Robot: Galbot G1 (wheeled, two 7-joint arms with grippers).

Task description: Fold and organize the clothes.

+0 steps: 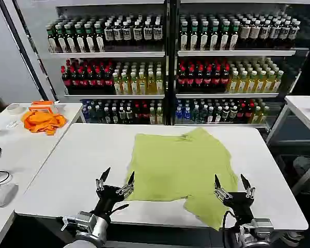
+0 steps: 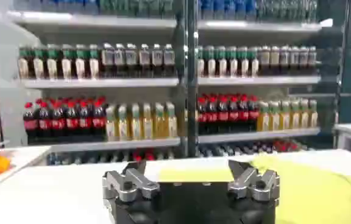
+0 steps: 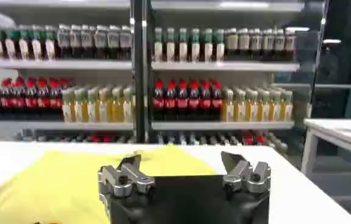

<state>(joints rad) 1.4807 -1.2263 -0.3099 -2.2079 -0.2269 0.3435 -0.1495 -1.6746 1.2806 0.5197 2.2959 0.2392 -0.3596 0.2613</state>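
Note:
The clothes, a lime T-shirt (image 1: 181, 160), lie spread out nearly flat on the white table (image 1: 67, 170), with one part hanging toward the front edge. My left gripper (image 1: 118, 176) is open at the front edge, just left of the shirt's near left corner, and holds nothing. My right gripper (image 1: 231, 181) is open too, over the shirt's near right part. From the left wrist the gripper (image 2: 191, 166) faces the shirt (image 2: 309, 189). The right wrist view shows its gripper (image 3: 181, 159) above the fabric (image 3: 53, 182).
An orange cloth (image 1: 42, 121) lies on a side table (image 1: 20, 150) to the left, near a mouse (image 1: 4, 194) and a cable. Shelves of bottles (image 1: 170, 67) stand behind the table. Another white table (image 1: 305, 111) is at the right.

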